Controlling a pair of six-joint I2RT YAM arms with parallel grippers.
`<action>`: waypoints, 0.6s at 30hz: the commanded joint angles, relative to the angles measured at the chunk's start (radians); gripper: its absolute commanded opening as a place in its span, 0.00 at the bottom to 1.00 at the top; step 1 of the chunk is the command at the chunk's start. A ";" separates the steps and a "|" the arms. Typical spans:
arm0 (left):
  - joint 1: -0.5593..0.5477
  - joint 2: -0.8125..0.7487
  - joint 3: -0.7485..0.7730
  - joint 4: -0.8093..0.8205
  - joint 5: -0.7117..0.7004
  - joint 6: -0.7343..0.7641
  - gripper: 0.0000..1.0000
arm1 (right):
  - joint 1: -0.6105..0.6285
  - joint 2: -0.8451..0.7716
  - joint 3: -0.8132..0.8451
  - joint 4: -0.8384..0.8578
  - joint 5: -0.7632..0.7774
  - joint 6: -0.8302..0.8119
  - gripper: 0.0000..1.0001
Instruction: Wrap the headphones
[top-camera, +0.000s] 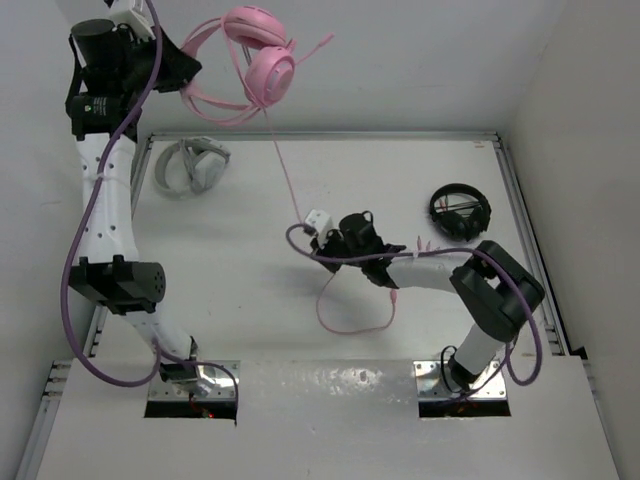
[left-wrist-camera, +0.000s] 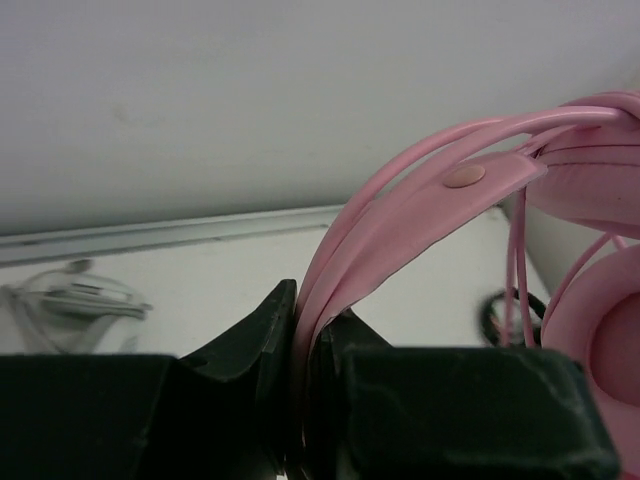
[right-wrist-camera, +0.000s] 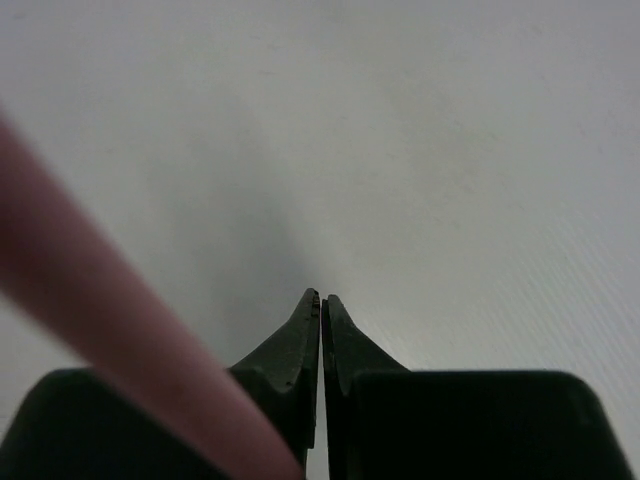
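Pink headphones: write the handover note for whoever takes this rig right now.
Left gripper: jaws shut on the headband of the pink headphones, held up off the table at the far left.
Right gripper: jaws shut, low over the middle of the table, nothing visible between them.
Cable: hangs from the headphones down to the table and ends in a loose loop beside the right gripper.
Done: headphones lifted.
Left: the rest of the wrap; some cable is wound on already.
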 joint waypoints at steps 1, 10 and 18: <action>0.006 0.005 -0.075 0.281 -0.310 0.022 0.00 | 0.137 -0.121 0.091 -0.333 0.055 -0.204 0.00; -0.085 0.046 -0.395 0.518 -0.718 0.507 0.00 | 0.263 -0.573 0.174 -0.458 0.172 -0.322 0.00; -0.379 -0.288 -0.960 0.562 -0.637 0.927 0.00 | 0.231 -0.662 0.283 -0.288 0.557 -0.528 0.00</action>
